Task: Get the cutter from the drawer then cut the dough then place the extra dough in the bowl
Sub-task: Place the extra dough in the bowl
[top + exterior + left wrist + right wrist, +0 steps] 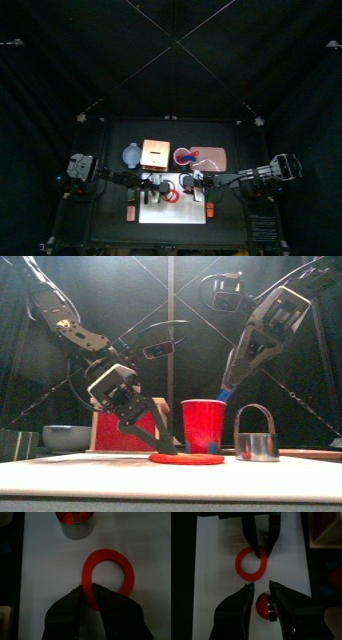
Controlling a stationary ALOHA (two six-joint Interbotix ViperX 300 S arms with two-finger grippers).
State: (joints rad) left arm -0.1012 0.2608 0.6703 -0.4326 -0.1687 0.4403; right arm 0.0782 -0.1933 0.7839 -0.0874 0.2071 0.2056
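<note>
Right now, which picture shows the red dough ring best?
The left wrist view: the dough ring looks big, hole plain, the left gripper pinching its rim. The right wrist view shows it smaller, the front view only edge-on, the top view as a tiny red speck.

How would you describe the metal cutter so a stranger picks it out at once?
Find the white cutting board at the table's middle. On it lie a flat red dough ring and, toward the right arm, the cutter. It alone is shiny metal, with an arched flat-strip handle.
</note>
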